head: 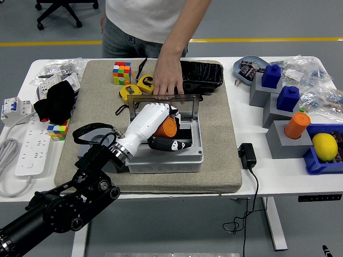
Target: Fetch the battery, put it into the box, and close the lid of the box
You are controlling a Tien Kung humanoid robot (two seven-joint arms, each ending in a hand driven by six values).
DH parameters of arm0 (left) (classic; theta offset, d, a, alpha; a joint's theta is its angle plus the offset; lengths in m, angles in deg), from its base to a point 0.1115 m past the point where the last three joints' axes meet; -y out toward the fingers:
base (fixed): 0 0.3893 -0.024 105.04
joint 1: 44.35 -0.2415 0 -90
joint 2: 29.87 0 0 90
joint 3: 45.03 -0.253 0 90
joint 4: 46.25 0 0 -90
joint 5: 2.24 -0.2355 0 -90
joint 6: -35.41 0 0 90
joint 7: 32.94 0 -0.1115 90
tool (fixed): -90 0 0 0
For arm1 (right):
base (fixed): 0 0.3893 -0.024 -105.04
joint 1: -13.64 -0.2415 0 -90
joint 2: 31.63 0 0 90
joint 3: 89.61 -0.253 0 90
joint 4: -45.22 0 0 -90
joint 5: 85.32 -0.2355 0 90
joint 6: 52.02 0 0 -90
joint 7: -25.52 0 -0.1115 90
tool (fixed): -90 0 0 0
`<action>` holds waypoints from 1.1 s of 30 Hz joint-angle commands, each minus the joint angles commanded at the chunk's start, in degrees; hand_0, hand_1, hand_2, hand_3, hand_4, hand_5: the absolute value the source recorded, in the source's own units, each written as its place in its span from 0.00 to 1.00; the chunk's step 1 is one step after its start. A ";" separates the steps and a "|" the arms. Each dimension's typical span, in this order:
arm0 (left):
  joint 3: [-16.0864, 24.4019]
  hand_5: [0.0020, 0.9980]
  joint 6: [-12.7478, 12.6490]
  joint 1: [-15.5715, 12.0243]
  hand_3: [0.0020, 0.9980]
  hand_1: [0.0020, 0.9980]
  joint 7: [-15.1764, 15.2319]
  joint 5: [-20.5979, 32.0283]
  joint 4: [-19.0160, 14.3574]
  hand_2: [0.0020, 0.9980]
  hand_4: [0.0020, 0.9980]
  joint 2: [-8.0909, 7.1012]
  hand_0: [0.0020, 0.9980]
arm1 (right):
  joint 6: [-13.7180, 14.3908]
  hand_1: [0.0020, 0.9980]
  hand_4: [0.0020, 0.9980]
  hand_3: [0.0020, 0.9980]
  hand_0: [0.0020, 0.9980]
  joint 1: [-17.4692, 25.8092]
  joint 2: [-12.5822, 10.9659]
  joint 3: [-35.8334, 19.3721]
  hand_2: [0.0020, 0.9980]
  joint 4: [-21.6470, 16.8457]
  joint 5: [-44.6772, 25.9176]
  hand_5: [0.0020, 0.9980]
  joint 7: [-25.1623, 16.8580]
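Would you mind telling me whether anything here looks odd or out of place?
A person's hand rests on the raised lid of the box while the left hand holds the orange battery over its opening.
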 joint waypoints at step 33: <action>0.97 0.42 3.99 -0.61 0.55 0.55 -0.07 -2.51 -2.91 0.53 1.00 -0.73 0.41 | 0.01 0.68 1.00 0.73 0.76 0.08 -0.01 0.22 0.69 0.00 -0.35 1.00 -0.08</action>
